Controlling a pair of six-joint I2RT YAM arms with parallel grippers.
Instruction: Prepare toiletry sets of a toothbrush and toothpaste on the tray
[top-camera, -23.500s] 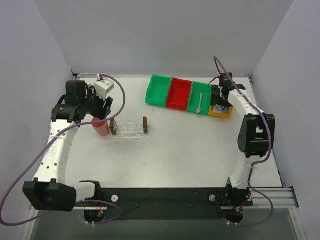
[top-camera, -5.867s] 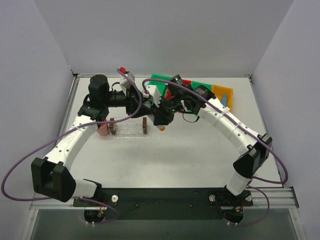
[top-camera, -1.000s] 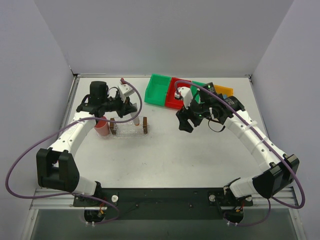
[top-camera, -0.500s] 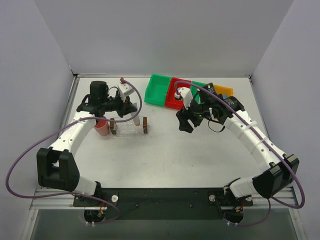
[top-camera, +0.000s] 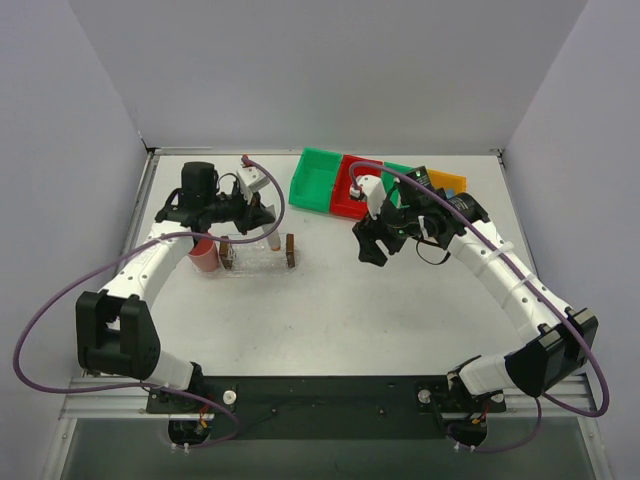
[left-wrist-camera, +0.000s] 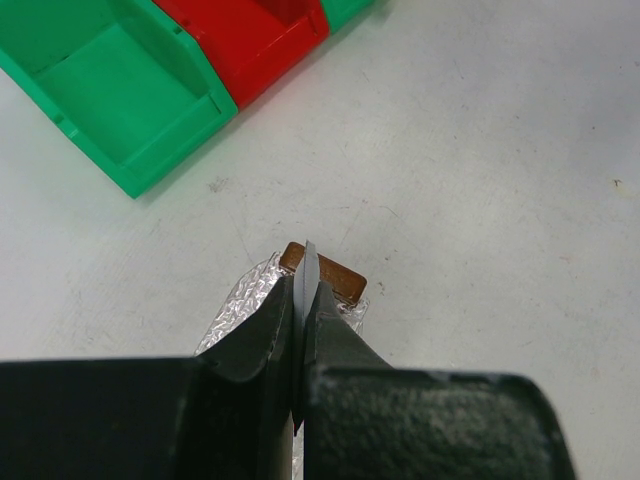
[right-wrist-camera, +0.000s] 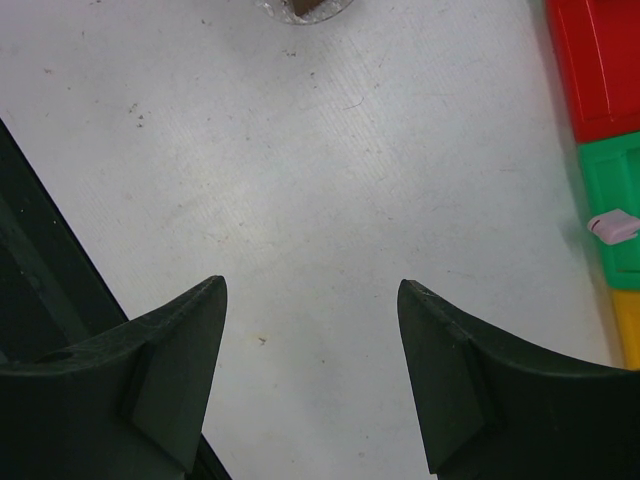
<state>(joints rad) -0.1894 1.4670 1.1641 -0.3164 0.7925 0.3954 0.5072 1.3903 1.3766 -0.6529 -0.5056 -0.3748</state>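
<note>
Left hand: the left hand (left-wrist-camera: 298, 312) is closed firmly on a pale grey-white flat toothpaste tube (left-wrist-camera: 306, 262), which is seen edge-on between the two black fingers.
Toothpaste tube: it hangs over the small clear plastic tray (top-camera: 256, 262), close to the dark brown block (left-wrist-camera: 338, 280) at one short end. Whether the tip touches the tray, I cannot tell.
Tray: it stands on the white worktop (top-camera: 330, 310), left of centre in the top view.
Right hand: the right hand (right-wrist-camera: 310, 290) is open wide and holds nothing. It hovers over bare worktop, right of centre in the top view, well apart from the tray.
Bins: a green plastic bin (top-camera: 318, 180), a red plastic bin (top-camera: 350, 190), a second green bin (right-wrist-camera: 605, 180) and a yellow bin (top-camera: 447, 181) stand in a row, upper centre of the top view.
Small piece: a short pale pinkish-white piece (right-wrist-camera: 612, 226) lies in the second green bin, at the right edge of the right wrist view.
Cup: a dull red plastic cup (top-camera: 204, 257) stands just beside the left end of the tray.
</note>
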